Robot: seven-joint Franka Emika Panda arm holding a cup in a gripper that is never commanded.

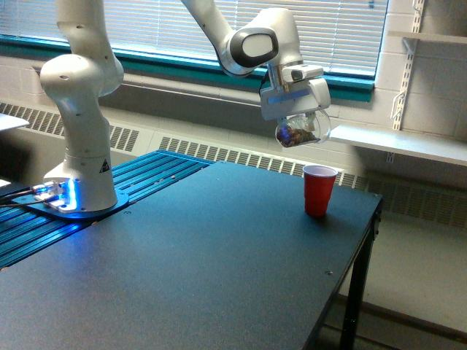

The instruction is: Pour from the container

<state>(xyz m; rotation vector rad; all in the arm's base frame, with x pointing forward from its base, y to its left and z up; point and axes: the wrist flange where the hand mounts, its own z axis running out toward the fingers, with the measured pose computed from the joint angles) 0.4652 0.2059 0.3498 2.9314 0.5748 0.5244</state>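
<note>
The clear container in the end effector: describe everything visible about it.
The clear container is a small see-through plastic cup with brown granular bits piled inside, visible through its walls. It is tilted well off upright, its mouth turned toward the exterior view's right. The end effector clamps it from above; nothing else touches it. It hangs in the air above the black table, higher than the red cup and slightly toward the exterior view's left of it. No bits are seen falling.

Clear container [301, 130] — brown bits inside — red cup [319, 190], dark table [219, 262].

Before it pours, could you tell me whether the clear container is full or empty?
Partly filled: brown bits show through the container, held in the hand.
</note>
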